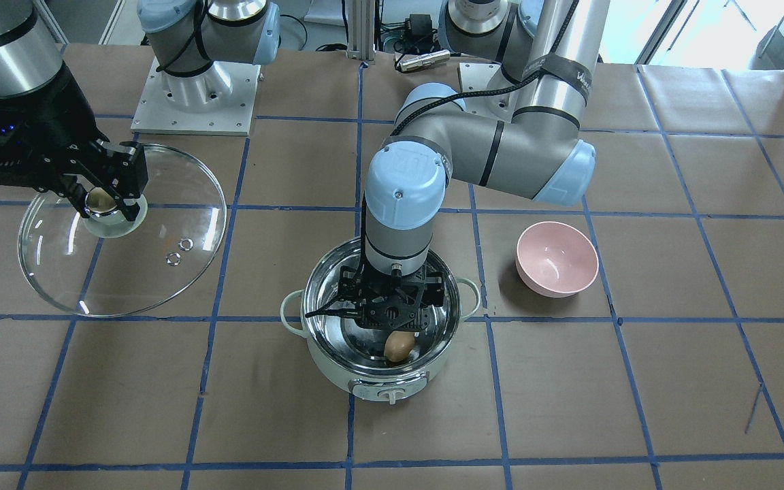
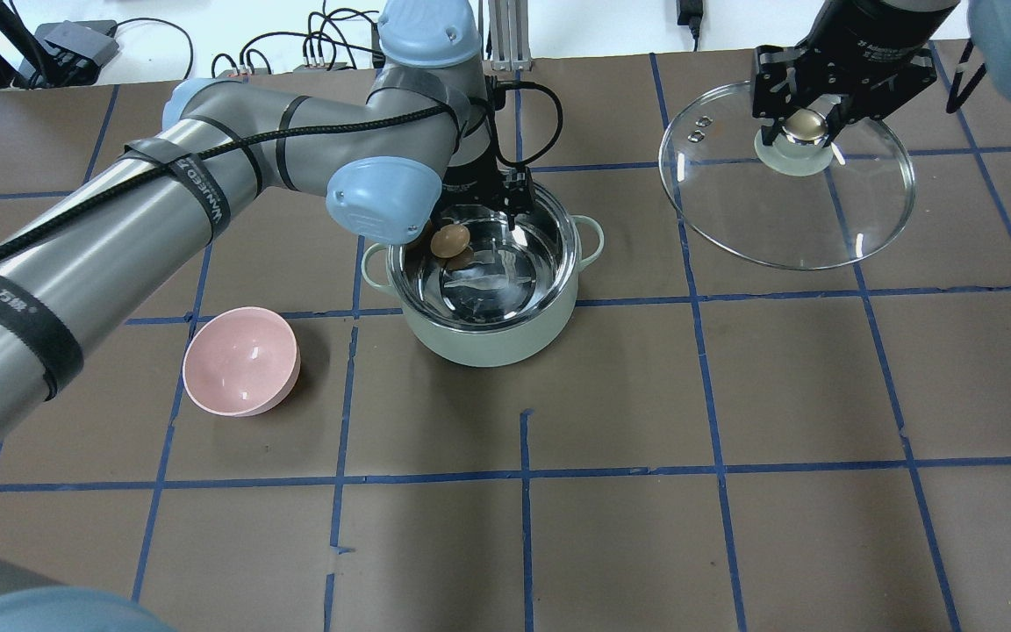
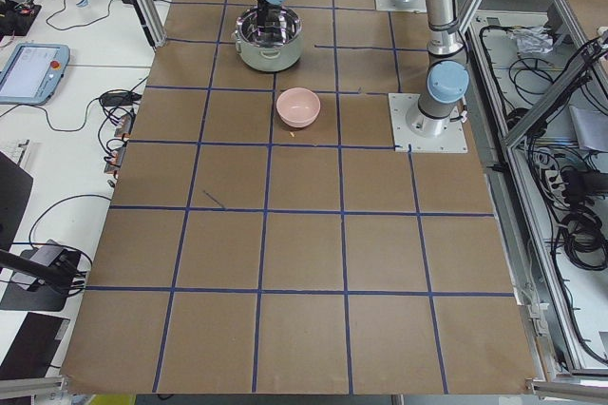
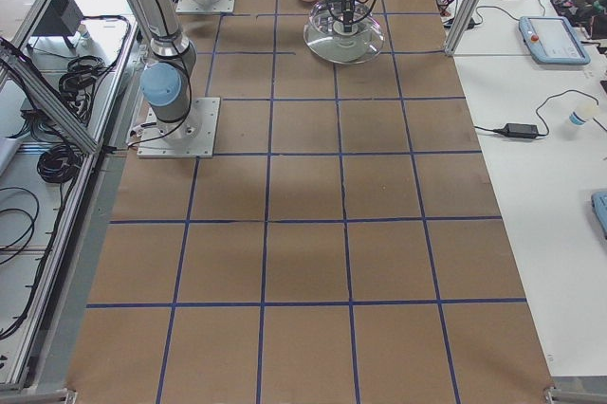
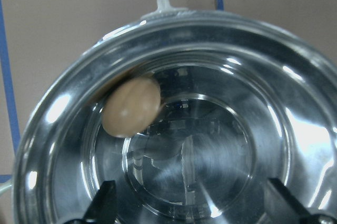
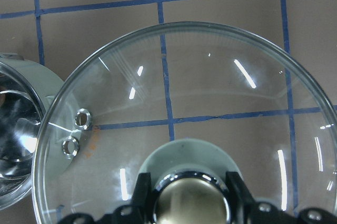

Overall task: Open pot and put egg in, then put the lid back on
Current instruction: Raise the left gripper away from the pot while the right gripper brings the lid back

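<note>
The mint-green pot [image 1: 337, 371] stands open at mid table, and also shows in the overhead view [image 2: 488, 342]. The brown egg [image 1: 399, 346] lies loose inside it against the steel wall, as the left wrist view [image 5: 131, 105] shows. My left gripper [image 1: 386, 320] hangs over the pot's inside, open and empty, its fingertips [image 5: 105, 203] wide apart and clear of the egg. My right gripper [image 1: 103, 204] is shut on the beige-topped knob [image 6: 190, 200] of the glass lid [image 1: 160, 272]. It holds the lid off to the side of the pot, seemingly above the table.
A pink bowl [image 1: 557, 258] stands empty on the table on the pot's other side from the lid. The left arm's wrist [image 2: 378, 197] hangs over the pot's rim. The pot's edge [image 6: 16, 129] shows beside the lid in the right wrist view.
</note>
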`<state>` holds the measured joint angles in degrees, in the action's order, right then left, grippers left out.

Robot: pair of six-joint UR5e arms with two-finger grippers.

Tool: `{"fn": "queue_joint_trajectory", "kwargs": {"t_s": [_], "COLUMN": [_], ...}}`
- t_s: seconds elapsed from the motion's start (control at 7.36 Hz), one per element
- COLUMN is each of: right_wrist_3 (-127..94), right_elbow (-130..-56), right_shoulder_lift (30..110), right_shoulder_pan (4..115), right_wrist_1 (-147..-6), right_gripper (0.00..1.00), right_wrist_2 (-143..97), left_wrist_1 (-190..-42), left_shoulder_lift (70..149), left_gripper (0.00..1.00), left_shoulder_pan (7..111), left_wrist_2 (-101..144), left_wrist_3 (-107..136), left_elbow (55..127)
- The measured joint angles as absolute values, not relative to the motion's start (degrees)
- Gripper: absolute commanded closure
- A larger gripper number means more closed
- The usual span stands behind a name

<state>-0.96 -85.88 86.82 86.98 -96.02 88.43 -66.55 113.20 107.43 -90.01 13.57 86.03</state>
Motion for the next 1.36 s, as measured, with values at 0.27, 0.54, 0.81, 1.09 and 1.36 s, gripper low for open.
{"fn": "queue_joint_trajectory", "kwargs": {"t_s": [0.27, 0.54, 0.81, 1.09, 1.36], "right_wrist_3": [-1.1, -3.3, -7.1, -13.1, -22.3], "right_elbow": [-86.0, -86.2, -86.2, -86.1, -85.7], "right_shoulder_lift": [86.7, 86.3, 85.2, 82.6, 78.1], "right_shoulder_pan": [87.9, 90.5, 93.9, 99.0, 105.7], "right_wrist_1": [-96.3, -97.2, -98.9, -102.5, -107.7], "right_gripper": [0.7, 0.7, 0.7, 0.7, 0.7], "right_wrist_2": [88.5, 89.0, 89.3, 90.7, 92.5], "left_wrist_1": [-77.2, -86.4, -89.4, -90.1, -90.4], "left_shoulder_lift": [104.7, 96.5, 92.0, 89.5, 88.5], "left_gripper": [0.0, 0.0, 0.0, 0.0, 0.0], "left_shoulder_pan": [105.3, 101.2, 97.3, 93.4, 91.1], "left_wrist_2": [-89.6, -88.6, -88.7, -89.1, -89.3], "left_wrist_3": [9.9, 6.7, 1.3, -2.9, -3.4], "left_elbow": [86.1, 86.8, 88.8, 91.0, 91.3]}}
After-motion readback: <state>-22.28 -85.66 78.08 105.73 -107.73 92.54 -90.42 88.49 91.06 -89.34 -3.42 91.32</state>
